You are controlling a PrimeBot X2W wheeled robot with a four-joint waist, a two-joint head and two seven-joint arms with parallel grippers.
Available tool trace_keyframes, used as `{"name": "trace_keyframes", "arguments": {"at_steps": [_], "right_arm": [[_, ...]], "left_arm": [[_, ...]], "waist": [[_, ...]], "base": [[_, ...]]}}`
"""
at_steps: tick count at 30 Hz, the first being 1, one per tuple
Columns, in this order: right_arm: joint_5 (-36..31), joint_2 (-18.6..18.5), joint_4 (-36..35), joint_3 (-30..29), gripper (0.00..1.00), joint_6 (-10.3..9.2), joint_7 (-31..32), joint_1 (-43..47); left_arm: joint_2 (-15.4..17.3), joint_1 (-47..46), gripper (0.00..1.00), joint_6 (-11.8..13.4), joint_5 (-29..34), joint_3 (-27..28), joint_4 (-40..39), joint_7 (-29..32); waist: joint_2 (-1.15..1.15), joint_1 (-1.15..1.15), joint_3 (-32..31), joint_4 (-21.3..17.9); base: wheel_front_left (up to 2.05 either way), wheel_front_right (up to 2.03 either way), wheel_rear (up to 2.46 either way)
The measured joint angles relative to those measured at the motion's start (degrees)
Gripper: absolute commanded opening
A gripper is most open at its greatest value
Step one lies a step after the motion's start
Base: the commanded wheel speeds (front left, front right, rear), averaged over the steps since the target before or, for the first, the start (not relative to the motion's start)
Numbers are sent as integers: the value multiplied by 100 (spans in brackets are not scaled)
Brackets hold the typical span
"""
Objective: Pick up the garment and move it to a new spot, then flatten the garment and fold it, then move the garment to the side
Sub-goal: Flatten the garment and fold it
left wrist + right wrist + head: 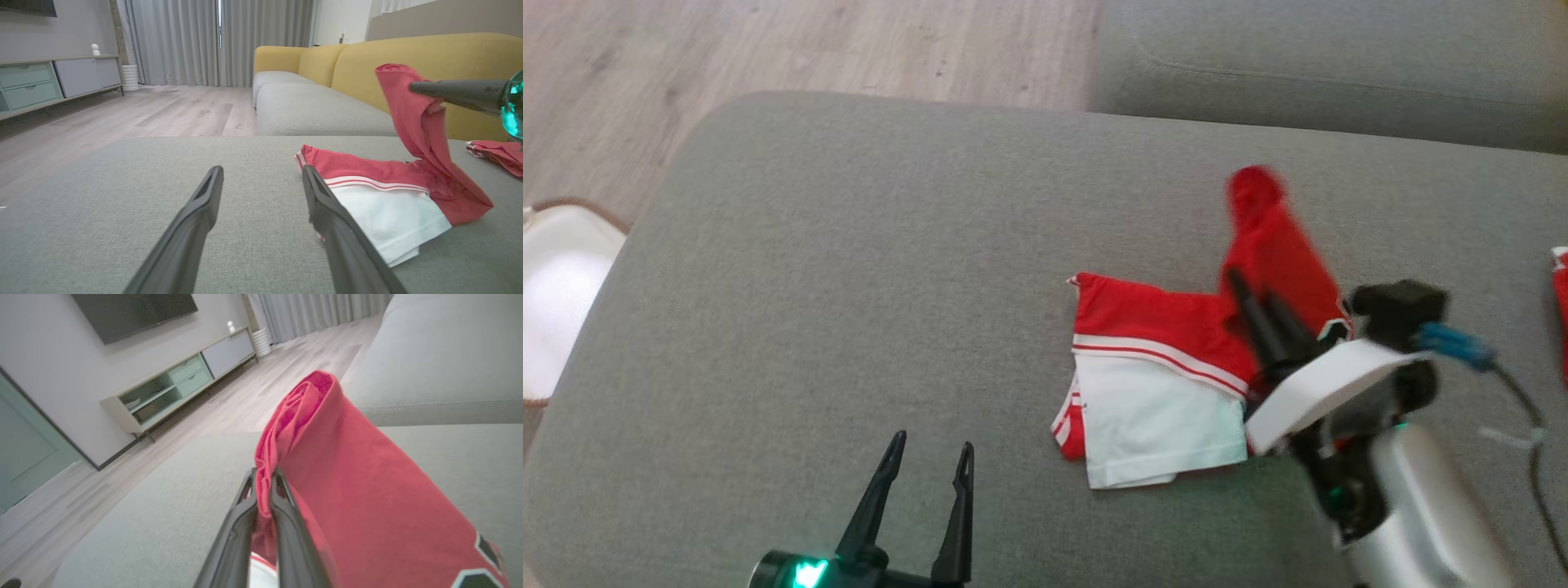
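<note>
- Grey couch seat (849, 286) is the work spot, with a wood floor (809, 49) behind it and a yellow couch back (449, 57) off to one side.
- On the seat lies the red and white shirt (1160, 384), near the right side, just in front of the right arm.
- Most of the shirt is flat on the seat. Its white part is nearest the robot, with the red part and thin stripes behind it.
- One red end of the shirt is up in the air. The right fingers (1258, 318) are pinched tight on it.
- The left fingers (878, 490) are spread wide and hold nothing. They hang over bare seat, left of the shirt and not touching it.
- I think the fold is partly done. The shirt already looks laid out and smooth, and the raised red end looks ready to go over the rest.
- What is left, I think: lay that end down, finish the fold, then move the shirt to the side.
- No words can be read. A small dark and white patch (486, 547) sits on the red cloth, but it is cut off.
- Another red cloth (1560, 310) lies at the far right edge.
</note>
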Motion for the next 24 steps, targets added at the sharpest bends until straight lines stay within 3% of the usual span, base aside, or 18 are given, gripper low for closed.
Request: {"name": "trace_keyframes", "arguments": {"at_steps": [10, 11, 12, 13, 19, 24], "right_arm": [[-69, 168, 1229, 1336, 0, 0, -323, -82], [-62, 163, 1362, 1471, 13, -1, -413, -138], [8, 164, 1445, 1608, 47, -1, -530, -186], [93, 170, 1523, 1735, 100, -1, -644, -243], [400, 171, 1778, 2190, 100, -1, -1319, -515], [-74, 146, 2011, 2024, 100, -1, -2039, -527]], "left_arm": [[-65, -101, 100, -51, 53, 26, 124, 0], [-67, -101, 100, -51, 64, 32, 130, 0], [-73, -102, 100, -51, 69, 33, 132, 0], [-77, -102, 100, -51, 69, 36, 141, 0], [-90, -99, 100, -16, 77, 171, 213, -1], [-111, -75, 100, 34, 73, 237, 218, 0]], "waist": [[0, 0, 80, 310], [0, 0, 73, 314], [0, 0, 64, 318], [0, 0, 51, 318], [0, 0, -38, 204], [0, 0, -179, 20]], "base": [[0, 0, 0], [0, 0, 0], [0, 0, 0], [0, 0, 0], [0, 0, 0], [0, 0, 0]]}}
